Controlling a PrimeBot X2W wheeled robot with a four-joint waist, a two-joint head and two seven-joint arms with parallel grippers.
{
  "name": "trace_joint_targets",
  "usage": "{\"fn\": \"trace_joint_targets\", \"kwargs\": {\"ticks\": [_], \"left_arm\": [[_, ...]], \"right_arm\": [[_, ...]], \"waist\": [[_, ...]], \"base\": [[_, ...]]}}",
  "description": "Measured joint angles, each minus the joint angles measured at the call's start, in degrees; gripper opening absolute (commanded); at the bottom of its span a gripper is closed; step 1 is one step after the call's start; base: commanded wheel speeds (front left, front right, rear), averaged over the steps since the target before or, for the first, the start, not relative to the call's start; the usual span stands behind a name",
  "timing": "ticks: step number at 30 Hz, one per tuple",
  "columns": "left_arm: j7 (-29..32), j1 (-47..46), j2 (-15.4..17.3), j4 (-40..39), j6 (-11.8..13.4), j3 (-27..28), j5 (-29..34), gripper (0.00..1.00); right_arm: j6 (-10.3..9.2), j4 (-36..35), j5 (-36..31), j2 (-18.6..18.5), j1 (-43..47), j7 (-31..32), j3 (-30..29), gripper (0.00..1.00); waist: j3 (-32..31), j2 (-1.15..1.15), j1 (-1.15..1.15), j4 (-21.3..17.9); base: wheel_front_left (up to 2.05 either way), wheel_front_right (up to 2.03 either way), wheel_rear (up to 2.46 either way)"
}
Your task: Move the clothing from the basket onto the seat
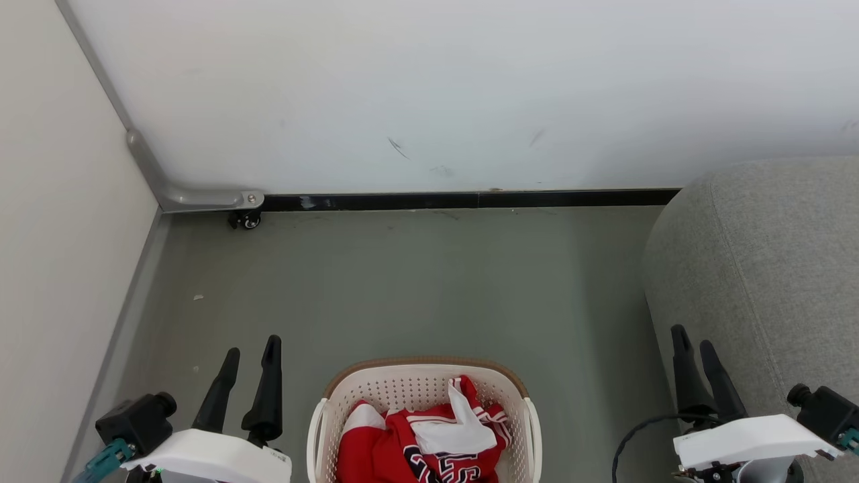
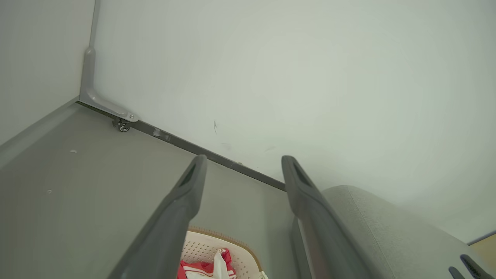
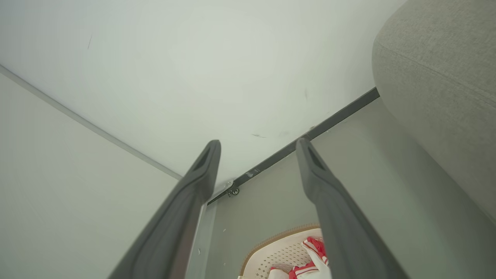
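On the floor, bottom centre of the head view: the basket, cream perforated plastic with a brown rim band, stands upright between the two grippers, its near half cut off by the picture edge
Clothing: red jersey fabric with white trim and dark white-edged numerals, heaped loosely inside the basket; a white fold with red stripes rises toward the far rim
Seat: grey upholstered sofa with a rounded corner, on the robot's right, against the wall, apart from the basket with bare floor between them
Left gripper: jaws spread wide with nothing between them, raised left of the basket and clear of it
Right gripper: jaws likewise wide apart and empty, right of the basket, its fingers showing in front of the seat's near side
Left wrist view: the two dark fingers frame the basket's far rim and a bit of red cloth below; the seat's corner lies to the right
Right wrist view: the basket and the clothing show low between the fingers, the seat at upper right
Floor: grey-green
Wall: white, with a black skirting along its foot
Corner: a grey metal bracket with a small caster under it
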Motion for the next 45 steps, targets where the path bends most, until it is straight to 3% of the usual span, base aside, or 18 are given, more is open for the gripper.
{"fn": "trace_joint_targets", "kwargs": {"ticks": [15, 45], "left_arm": [[-2.54, 0.03, 1.4, 0.8, 2.89, -3.96, 13.96, 1.0], [-7.75, 0.8, 0.81, 4.85, 8.03, -6.34, 32.6, 1.0]], "right_arm": [[0.01, 2.8, -14.41, 0.08, -0.02, -2.34, 0.47, 1.0], [0.03, 7.04, -39.01, 0.57, -0.05, -7.57, 1.26, 1.0]], "waist": [[-0.05, 0.0, -0.31, 0.19], [-1.15, 0.0, -0.36, 0.73]], "base": [[0.0, 0.0, 0.0], [0.0, 0.0, 0.0]]}}
